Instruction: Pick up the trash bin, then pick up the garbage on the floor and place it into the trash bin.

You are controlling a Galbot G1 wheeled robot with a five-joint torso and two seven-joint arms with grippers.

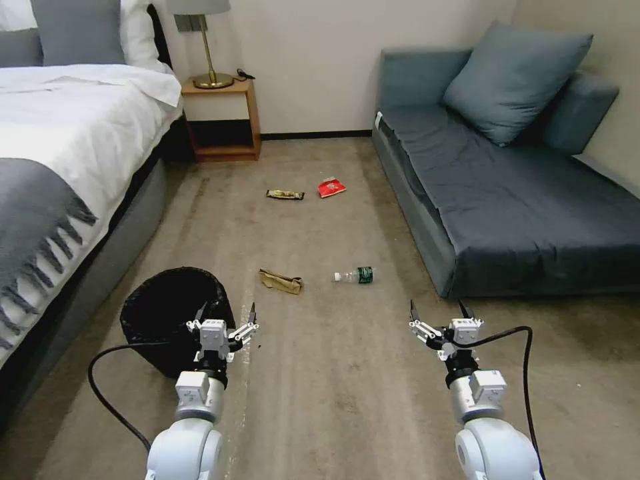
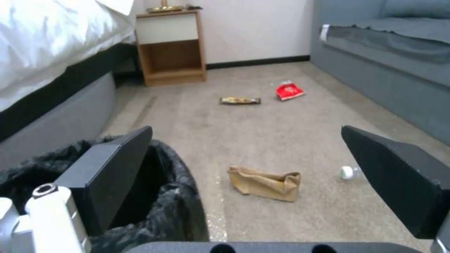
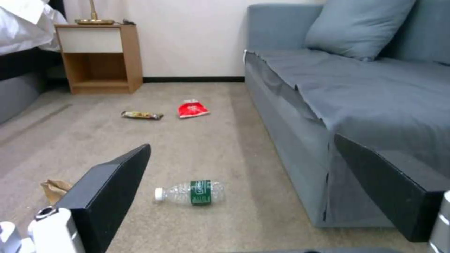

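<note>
Lower left of the head view, our left pincer (image 1: 227, 319) hangs spread apart at the trash bin (image 1: 175, 313) rim; our right pincer (image 1: 440, 313), also apart, hovers lower right. We judge a finger may snag only the slack liner. The bottle (image 1: 356, 275) label is green, its writing unreadable.

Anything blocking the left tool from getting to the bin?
Nothing visible. The left tool hangs open over the near right rim of the bin, no litter between them. The paper bag lies farther ahead on the carpet.
</note>
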